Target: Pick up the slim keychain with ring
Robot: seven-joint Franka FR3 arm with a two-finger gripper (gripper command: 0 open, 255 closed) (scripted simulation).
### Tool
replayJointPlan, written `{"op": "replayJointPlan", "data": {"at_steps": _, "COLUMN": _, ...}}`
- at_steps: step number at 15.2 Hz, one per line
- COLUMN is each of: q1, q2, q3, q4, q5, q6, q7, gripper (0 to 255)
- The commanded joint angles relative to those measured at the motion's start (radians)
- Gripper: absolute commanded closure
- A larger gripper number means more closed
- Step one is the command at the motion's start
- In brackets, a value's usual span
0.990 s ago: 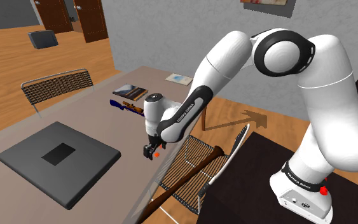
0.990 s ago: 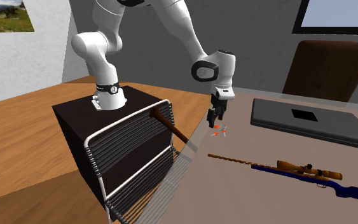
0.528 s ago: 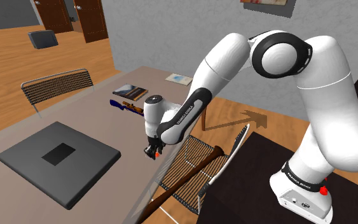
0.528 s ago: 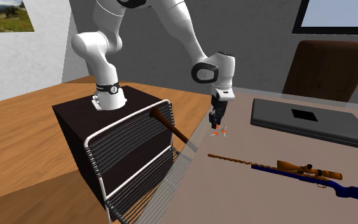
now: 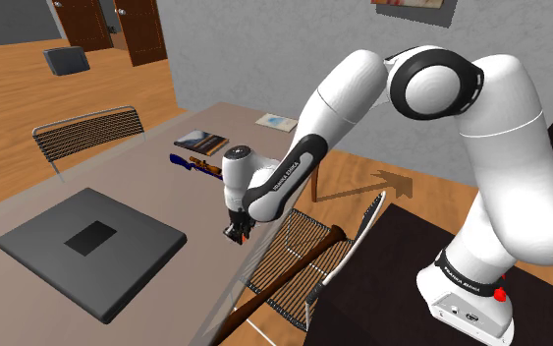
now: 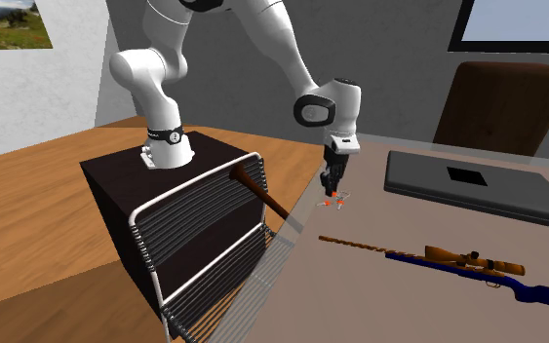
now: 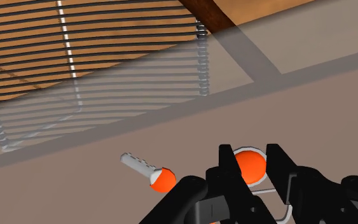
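**Jaws.** Black, narrow, set down at the desk surface. In the wrist view the two fingers (image 7: 226, 179) press on either side of an orange bead, and no gap shows between pad and bead.

**Slim keychain** (image 7: 250, 167) (image 6: 333, 202). It has an orange bead between the jaws, a thin pale ring curving just behind it, and a second orange tip on a short grey pin lying just beside the fingers. It lies on the desk near the edge that faces the stand, under the hand.

**Desk** (image 5: 156, 182) (image 6: 409, 302). The top is a grey-brown, see-through sheet.

**Wire-slatted chair** (image 5: 304, 241) (image 6: 199, 248) (image 7: 75, 51). It has a white frame and a brown wooden bar, and is tucked at the desk edge between the stand and the keychain. Its slats show through the desk top in the wrist view.

**Arm** (image 5: 461, 147) (image 6: 262, 39). White with dark joints, it reaches from the stand over the chair and bends down to the desk.

**Stand** (image 5: 382, 305) (image 6: 136, 185). A dark box on a wooden floor.

**Rifle** (image 6: 457, 261) (image 5: 200, 167). Blue stock and brown body, lying flat on the desk, apart from the keychain.

**Dark flat slab** (image 5: 38, 241) (image 6: 516, 195). Grey with a black rectangle at its centre, lying on the desk well apart from the keychain.

**Book** (image 5: 202, 142). It lies flat beyond the rifle.

**Second wire chair** (image 5: 87, 133). It stands at the desk's far side in the shoulder view.

**Brown chair** (image 6: 501, 102). It stands behind the slab in the second exterior view.
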Motion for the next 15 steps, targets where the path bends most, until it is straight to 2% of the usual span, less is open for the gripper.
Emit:
{"op": "replayJointPlan", "data": {"at_steps": 1, "q1": -0.004, "q2": -0.02, "q3": 0.004, "q4": -0.011, "q5": 0.004, "q6": -0.014, "q7": -0.003, "gripper": 255}}
{"op": "replayJointPlan", "data": {"at_steps": 15, "q1": -0.027, "q2": -0.156, "q3": 0.035, "q4": -0.038, "q5": 0.039, "q6": -0.122, "q7": -0.026, "gripper": 255}}
